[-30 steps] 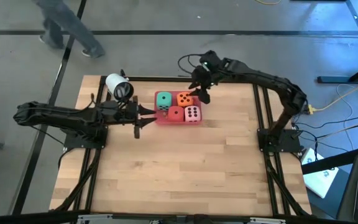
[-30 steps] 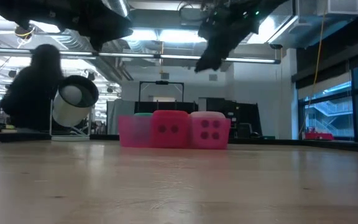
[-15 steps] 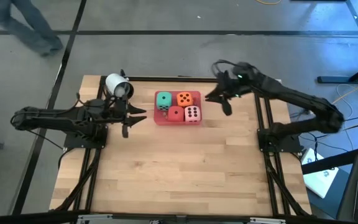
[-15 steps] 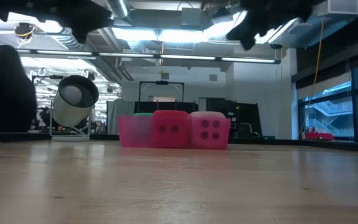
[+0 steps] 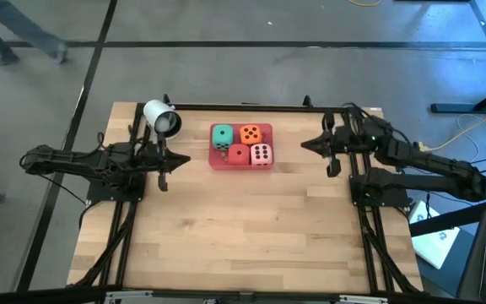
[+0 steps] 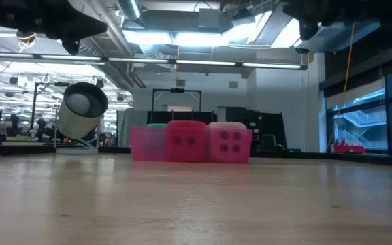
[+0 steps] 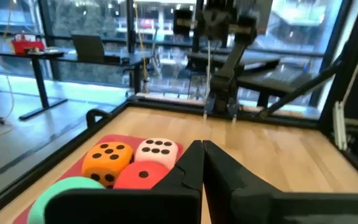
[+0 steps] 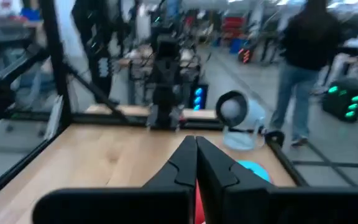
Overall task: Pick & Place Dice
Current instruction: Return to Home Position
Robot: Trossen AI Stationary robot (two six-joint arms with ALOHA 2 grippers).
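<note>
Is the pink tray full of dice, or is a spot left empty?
A spot is left empty. In the high view the flat pink rectangular tray holds four dice: teal-green die, orange die, red die, pale pink die.

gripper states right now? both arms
Left gripper: closed, empty, raised left of the pink tray.
Right gripper: closed, empty, raised right of the tray.

left hand point(image 5: 182, 160) closed, left side | right hand point(image 5: 305, 143) closed, right side

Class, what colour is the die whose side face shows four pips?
The die is pale pink; the low view shows it best.
</note>
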